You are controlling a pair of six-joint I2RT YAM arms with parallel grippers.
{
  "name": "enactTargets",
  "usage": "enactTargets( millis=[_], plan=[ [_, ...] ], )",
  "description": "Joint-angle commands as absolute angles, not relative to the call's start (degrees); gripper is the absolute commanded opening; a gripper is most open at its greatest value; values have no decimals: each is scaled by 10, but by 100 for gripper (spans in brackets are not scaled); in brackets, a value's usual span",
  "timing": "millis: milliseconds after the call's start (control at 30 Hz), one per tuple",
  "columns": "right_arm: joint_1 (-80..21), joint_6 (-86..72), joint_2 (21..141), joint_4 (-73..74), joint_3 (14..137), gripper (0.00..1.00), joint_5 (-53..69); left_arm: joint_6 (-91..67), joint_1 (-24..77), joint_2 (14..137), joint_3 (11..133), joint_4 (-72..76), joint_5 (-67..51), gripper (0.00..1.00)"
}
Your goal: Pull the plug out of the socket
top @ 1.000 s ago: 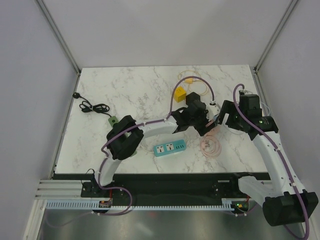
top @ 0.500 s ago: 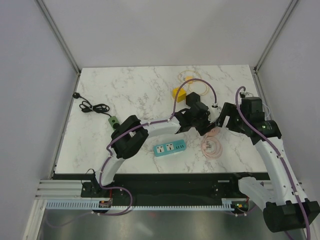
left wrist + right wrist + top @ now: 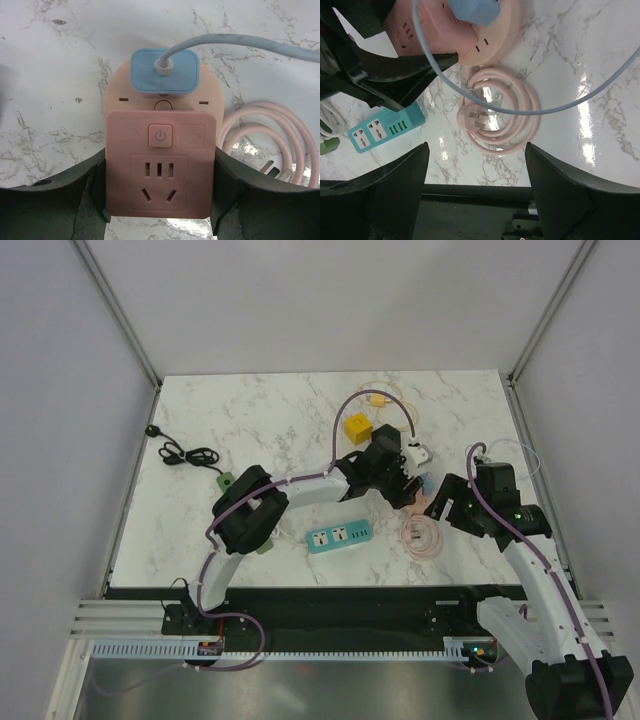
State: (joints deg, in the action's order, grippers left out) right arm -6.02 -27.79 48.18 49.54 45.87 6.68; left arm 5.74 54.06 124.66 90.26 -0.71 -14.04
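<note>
A: So, what does the plug (image 3: 164, 71) look like?

B: Small and light blue, a rounded rectangle. A pale blue cable (image 3: 250, 42) leaves the middle of its face and curves off to the right.

A: And where is it?

B: Seated in the socket (image 3: 161, 145), on the round part, just beyond the square block as the left wrist camera sees it. The socket is pink, a round base with a square block in front. That block carries three short slots in a row and two slanted slots beneath them.

A: Where does the socket sit?

B: On the marble table (image 3: 260, 420), right of the middle, between the two arms.

A: Any writing or brand?

B: Only a power symbol on the square button (image 3: 160, 135). The mark in the panel beside it is too faint to read.

A: Left gripper (image 3: 160, 190)?

B: Closed onto the socket. Its dark fingers (image 3: 80, 200) press against the block's two sides.

A: Right gripper (image 3: 476, 165)?

B: Spread wide, pinching nothing. It hangs near the socket, over a coiled pink cord (image 3: 476, 119) that lies just beside the base, and the cable crosses above the coil.

A: Anything else close by?

B: A teal strip (image 3: 385, 125) with two outlets and green ports, nearer the arms' bases and apart from the socket.
</note>
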Motion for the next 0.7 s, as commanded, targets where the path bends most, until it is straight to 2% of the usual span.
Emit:
enactTargets(
  millis=[0, 100, 300, 367, 433, 667],
  plan=[
    [-55, -330, 479, 426, 414, 85, 105, -13, 529, 1199, 890, 21, -193, 2],
    [-55, -373, 486, 354, 378, 83, 142, -33, 527, 1194, 888, 22, -200, 2],
    [-50, -421, 479, 279, 355, 77, 106, -63, 523, 1173, 872, 28, -215, 2],
    [-45, -430, 478, 255, 344, 70, 97, -69, 521, 1165, 860, 33, -219, 2],
    [-33, -450, 470, 223, 317, 58, 100, -74, 519, 1159, 852, 38, -221, 2],
    [-13, -478, 440, 147, 247, 61, 120, -98, 509, 1137, 842, 40, -231, 2]
  ],
)
